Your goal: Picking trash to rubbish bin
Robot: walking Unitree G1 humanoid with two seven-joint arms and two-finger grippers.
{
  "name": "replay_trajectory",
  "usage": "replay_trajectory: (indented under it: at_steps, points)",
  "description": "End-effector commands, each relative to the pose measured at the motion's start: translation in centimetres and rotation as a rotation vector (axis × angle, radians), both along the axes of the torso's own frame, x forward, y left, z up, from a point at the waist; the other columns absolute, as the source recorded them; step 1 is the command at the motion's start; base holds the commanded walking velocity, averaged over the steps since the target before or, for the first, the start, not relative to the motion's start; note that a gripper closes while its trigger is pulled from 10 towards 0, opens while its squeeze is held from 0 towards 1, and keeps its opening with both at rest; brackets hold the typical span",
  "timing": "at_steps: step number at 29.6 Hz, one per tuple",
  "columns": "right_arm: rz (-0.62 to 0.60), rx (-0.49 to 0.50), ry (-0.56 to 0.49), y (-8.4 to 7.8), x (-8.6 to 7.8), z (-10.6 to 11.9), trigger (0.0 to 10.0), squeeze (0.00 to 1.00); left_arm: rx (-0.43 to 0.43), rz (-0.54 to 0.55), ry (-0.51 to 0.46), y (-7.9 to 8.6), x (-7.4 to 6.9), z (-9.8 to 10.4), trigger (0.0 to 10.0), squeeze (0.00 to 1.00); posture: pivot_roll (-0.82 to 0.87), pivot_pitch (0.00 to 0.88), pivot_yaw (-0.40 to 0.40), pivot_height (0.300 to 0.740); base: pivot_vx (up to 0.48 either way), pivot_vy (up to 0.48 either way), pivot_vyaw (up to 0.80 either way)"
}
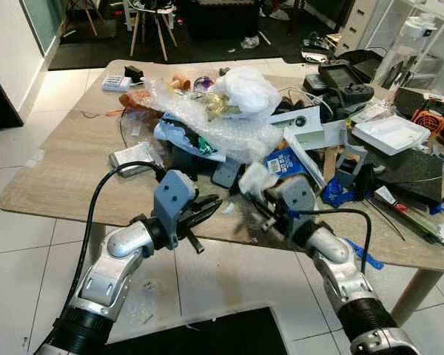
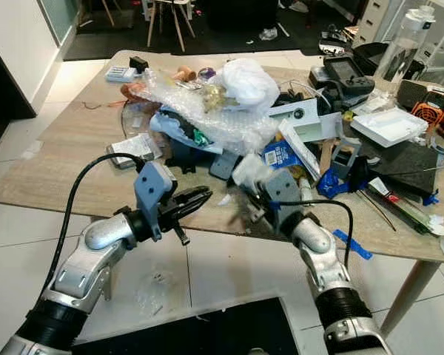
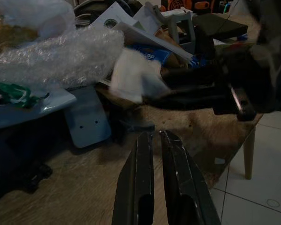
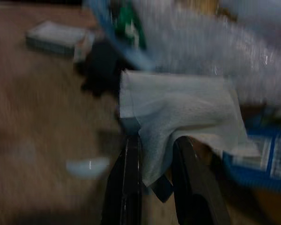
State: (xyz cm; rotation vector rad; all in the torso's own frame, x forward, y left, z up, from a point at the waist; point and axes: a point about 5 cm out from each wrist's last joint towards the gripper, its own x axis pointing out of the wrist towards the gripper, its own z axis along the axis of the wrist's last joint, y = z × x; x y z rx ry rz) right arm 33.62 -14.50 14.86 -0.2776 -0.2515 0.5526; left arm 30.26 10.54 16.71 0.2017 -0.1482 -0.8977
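A crumpled white tissue (image 4: 178, 108) hangs just above the wooden table's (image 1: 66, 170) front part, and my right gripper (image 4: 157, 159) is shut on its lower edge. In the left eye view the tissue (image 1: 256, 177) sits at the tip of the right gripper (image 1: 253, 197), in front of a blue carton (image 1: 285, 161). My left gripper (image 1: 213, 205) hovers at the table's front edge, a little left of the tissue, shut with nothing in it. The left wrist view shows its fingers (image 3: 140, 159) pressed together and pointing at the tissue (image 3: 131, 77).
Behind the tissue lies a heap of bubble wrap (image 1: 207, 118) with a white plastic bag (image 1: 244, 89) on top. Boxes, a controller (image 1: 344, 78) and tools crowd the table's right half. A dark mat (image 1: 207, 333) lies on the tiled floor below.
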Motion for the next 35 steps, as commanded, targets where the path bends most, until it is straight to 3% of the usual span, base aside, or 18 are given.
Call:
replay_trajectory:
  at_steps: [1,10,11,13,15,17,24,30,35]
  points:
    - [-0.014,0.006,0.015,0.2,-0.4,-0.5,0.0,0.0,-0.005,-0.001,0.016,-0.1,-0.1,-0.6,10.0,0.0,-0.08,0.123,0.005,0.74,0.0,0.0,0.0]
    - [-0.12,0.052,-0.029,-0.3,-0.5,0.6,0.0,0.0,-0.009,0.167,-0.012,0.8,1.6,-0.5,10.0,0.0,-0.08,0.122,0.019,0.74,0.0,0.0,0.0]
    - [-0.168,0.079,-0.06,-0.8,-0.5,1.3,0.0,0.0,0.005,0.254,-0.012,1.4,2.1,-0.8,10.0,0.0,-0.08,0.118,0.016,0.74,0.0,0.0,0.0]
    - [-0.185,0.088,-0.074,-1.0,-0.5,1.6,0.0,0.0,0.013,0.312,-0.022,1.7,2.4,-0.8,10.0,0.0,-0.08,0.119,0.014,0.74,0.0,0.0,0.0]
    - [-0.197,0.099,-0.083,-1.2,-0.6,1.9,0.0,0.0,-0.009,0.353,-0.024,2.0,2.5,-0.7,10.0,0.0,-0.08,0.118,0.005,0.74,0.0,0.0,0.0]
    - [-0.236,0.143,-0.103,-1.8,-0.5,2.6,0.0,0.0,-0.091,0.45,-0.015,2.6,2.8,-0.5,10.0,0.0,-0.08,0.116,0.001,0.74,0.0,0.0,0.0]
    - [-0.232,0.153,-0.145,-1.6,-0.6,3.7,0.0,0.0,-0.075,0.458,-0.022,2.9,2.8,-0.8,10.0,0.0,-0.09,0.113,0.005,0.74,0.0,0.0,0.0]
    - [-0.224,0.197,-0.264,-1.0,-0.8,6.5,0.0,0.0,-0.088,0.514,-0.033,3.4,3.3,-0.5,10.0,0.0,-0.09,0.109,0.017,0.74,0.0,0.0,0.0]
    - [-0.169,0.194,-0.23,-0.3,-0.9,6.3,0.0,0.0,-0.109,0.546,-0.028,3.5,3.5,-0.3,10.0,0.0,-0.09,0.108,0.017,0.74,0.0,0.0,0.0]
